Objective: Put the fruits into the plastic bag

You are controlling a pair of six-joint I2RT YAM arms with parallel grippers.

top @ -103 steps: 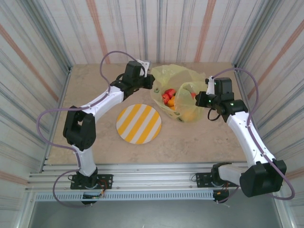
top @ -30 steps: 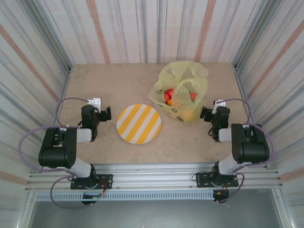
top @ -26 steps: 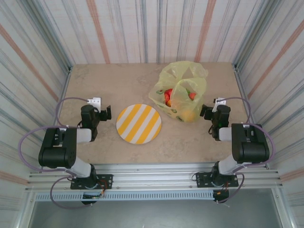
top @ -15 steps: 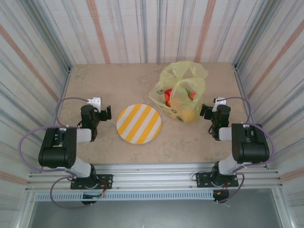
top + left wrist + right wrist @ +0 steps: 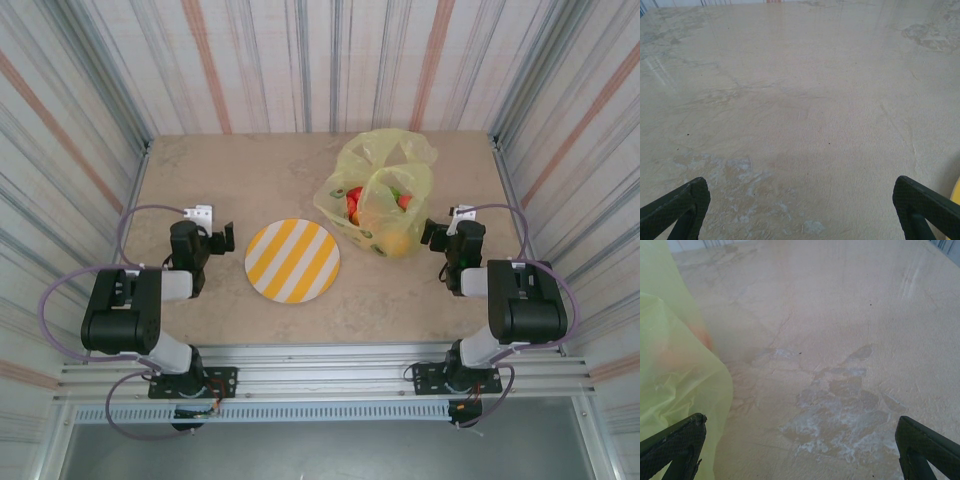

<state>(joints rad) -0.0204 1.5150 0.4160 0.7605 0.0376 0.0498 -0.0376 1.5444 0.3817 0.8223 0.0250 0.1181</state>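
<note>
The plastic bag (image 5: 380, 195) stands just right of and behind the striped plate (image 5: 292, 261), with the fruits (image 5: 357, 203) inside it. Left of the plate, the left gripper (image 5: 222, 237) is released, jaws wide. Right of the plate, past the bag, the right gripper (image 5: 430, 236) is likewise spread wide.

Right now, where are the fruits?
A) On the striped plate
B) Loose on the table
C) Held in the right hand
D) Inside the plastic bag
D: the top view shows the red and orange fruits sitting inside the plastic bag, while the striped plate carries nothing.
</note>
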